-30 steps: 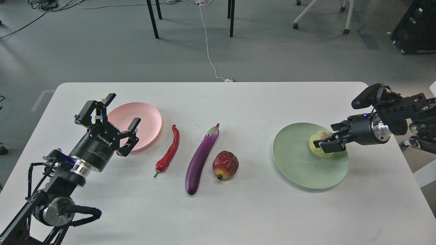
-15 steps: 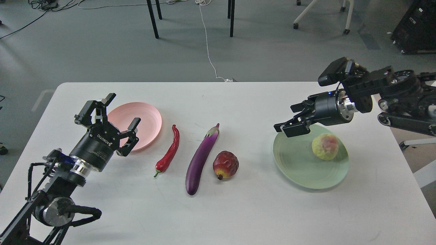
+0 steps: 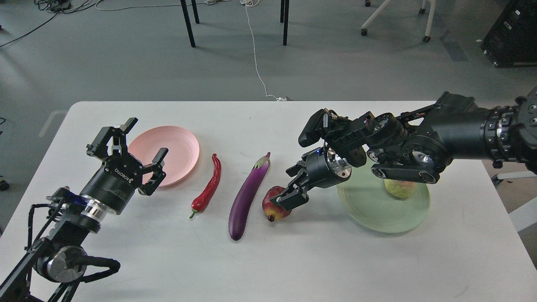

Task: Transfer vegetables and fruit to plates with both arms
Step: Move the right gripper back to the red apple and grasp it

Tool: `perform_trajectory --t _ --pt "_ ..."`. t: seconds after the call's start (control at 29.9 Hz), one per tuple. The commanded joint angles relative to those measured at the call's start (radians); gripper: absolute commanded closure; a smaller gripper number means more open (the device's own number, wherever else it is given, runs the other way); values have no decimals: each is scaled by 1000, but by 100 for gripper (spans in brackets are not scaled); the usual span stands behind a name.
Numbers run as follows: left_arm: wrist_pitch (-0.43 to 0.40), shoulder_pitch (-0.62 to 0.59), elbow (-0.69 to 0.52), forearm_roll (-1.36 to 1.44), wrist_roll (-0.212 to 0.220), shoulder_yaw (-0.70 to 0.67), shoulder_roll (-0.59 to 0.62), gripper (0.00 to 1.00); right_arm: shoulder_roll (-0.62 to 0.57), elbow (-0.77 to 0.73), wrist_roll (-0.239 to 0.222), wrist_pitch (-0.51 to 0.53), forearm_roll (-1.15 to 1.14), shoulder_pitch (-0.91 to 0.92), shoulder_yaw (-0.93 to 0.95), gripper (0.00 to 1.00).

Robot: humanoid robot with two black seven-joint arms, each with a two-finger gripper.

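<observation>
The purple eggplant [image 3: 247, 196] and the red chili pepper [image 3: 208, 188] lie side by side on the white table [image 3: 268, 260]. The dark red fruit [image 3: 272, 204] lies right of the eggplant. My right gripper [image 3: 288, 188] is open, its fingers right at the fruit's upper right side and partly covering it. The yellow-green fruit [image 3: 400, 188] sits on the pale green plate [image 3: 373, 216], half hidden behind my right arm. My left gripper [image 3: 149, 136] is open and empty above the near left edge of the pale pink plate [image 3: 178, 147], which holds nothing.
Beyond the table's far edge lie grey floor, black table legs [image 3: 188, 25], a white cable [image 3: 256, 54] and a chair base. My right arm reaches across the green plate from the right.
My right gripper let go of the yellow-green fruit on the green plate, rose, then swept left and down to the dark red fruit. My left gripper shifted slightly left.
</observation>
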Motion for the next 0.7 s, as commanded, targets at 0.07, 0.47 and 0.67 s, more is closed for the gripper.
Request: perform_trajectory --t 0.07,0.47,0.67 --pt "0 2 -1 0 0 0 3 1 59 -52 0 -4 1 -35 0 3" --pt "0 14 -1 0 0 -12 6 1 68 -86 0 0 1 -49 -54 30" --pt "0 14 -1 0 0 -12 9 1 68 -85 0 0 3 -38 -52 49"
